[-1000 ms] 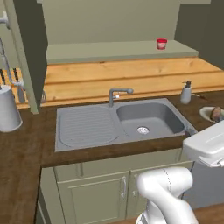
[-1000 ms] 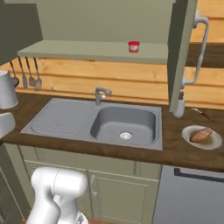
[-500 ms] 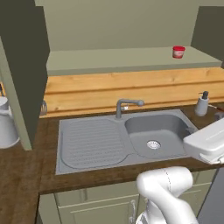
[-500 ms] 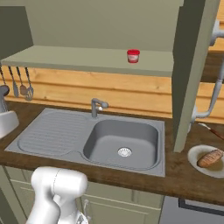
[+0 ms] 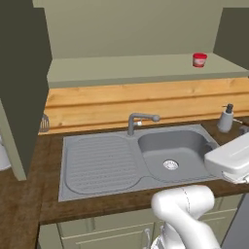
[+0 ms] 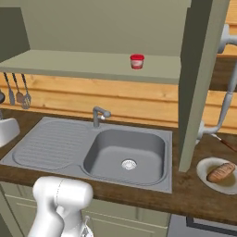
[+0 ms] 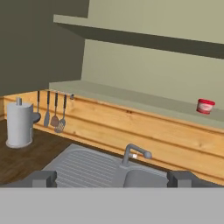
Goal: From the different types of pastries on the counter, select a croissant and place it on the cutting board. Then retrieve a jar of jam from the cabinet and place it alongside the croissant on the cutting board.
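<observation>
— Where does the jar of jam (image 6: 136,61) sit?

— On the pale olive shelf of the open cabinet (image 5: 131,70), near its right end: a small squat red jar with a red lid and whitish band. If the band carries writing, it is too small for me to read.

— And your jaws?

— My gripper (image 7: 111,178) holds nothing. The two dark finger tips stand wide apart at the bottom of my hand view, well short of the shelf.

— What lies below the cabinet?

— A dark brown wood-grain counter (image 6: 203,194) with a matte grey inset sink (image 5: 170,155), a ribbed drainboard (image 5: 97,163) to its left and a curved grey faucet (image 5: 141,120) behind. The wall panel (image 5: 146,99) is light plank wood.

— Anything else?

— A round white plate (image 6: 204,172) with an oblong brown pastry (image 6: 221,171) right of the sink, a soap dispenser (image 5: 225,118), hanging utensils (image 7: 54,116), and a paper towel roll (image 7: 18,124).
</observation>
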